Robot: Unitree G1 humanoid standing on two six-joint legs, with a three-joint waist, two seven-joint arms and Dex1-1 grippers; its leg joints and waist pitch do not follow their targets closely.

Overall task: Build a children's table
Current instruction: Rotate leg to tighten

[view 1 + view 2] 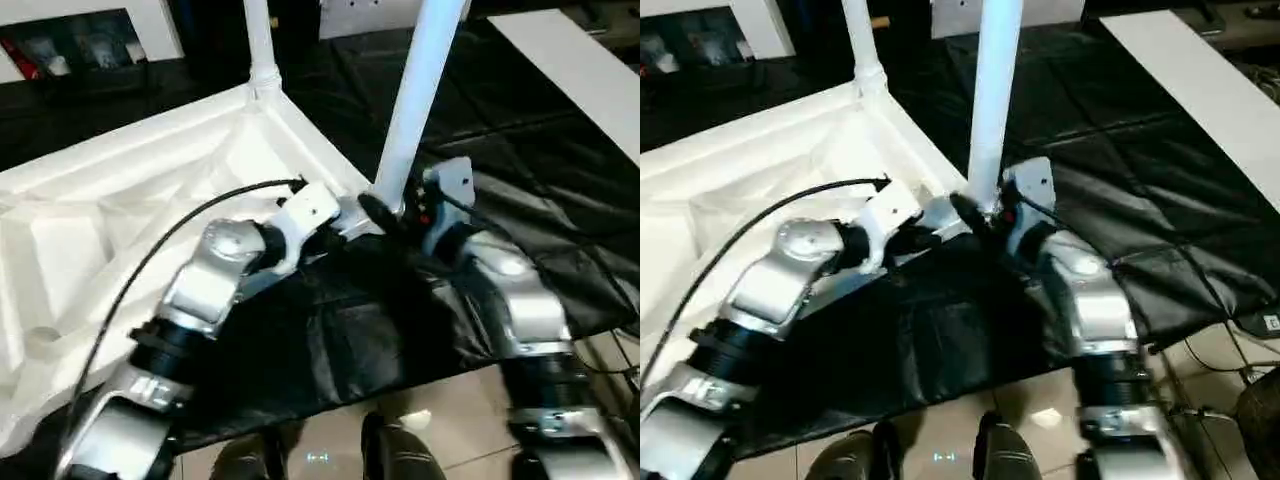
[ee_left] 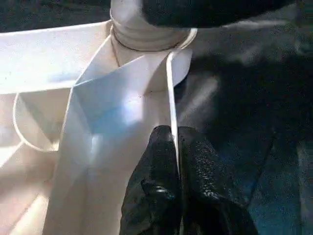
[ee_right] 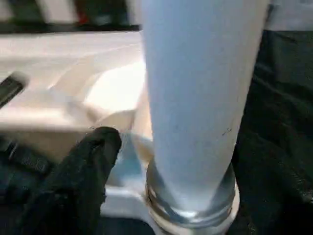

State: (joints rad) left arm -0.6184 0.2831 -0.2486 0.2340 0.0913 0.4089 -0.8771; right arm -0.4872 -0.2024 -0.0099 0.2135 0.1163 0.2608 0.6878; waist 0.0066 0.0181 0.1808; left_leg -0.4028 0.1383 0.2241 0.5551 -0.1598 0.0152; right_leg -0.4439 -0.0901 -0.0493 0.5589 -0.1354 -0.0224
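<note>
The children's table (image 1: 120, 230) lies upside down on the black counter (image 1: 340, 340). The left tool (image 2: 174, 147) pinches its thin rim to keep it steady. The right tool (image 1: 392, 212) grips 1 leg (image 1: 415, 100) near its corner socket, so it stands up straight.

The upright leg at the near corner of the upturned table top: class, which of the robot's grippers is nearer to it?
Right. The right gripper sits at the base of the near leg, beside its socket. The left gripper pinches the table top's rim a little way along from that corner.
</note>
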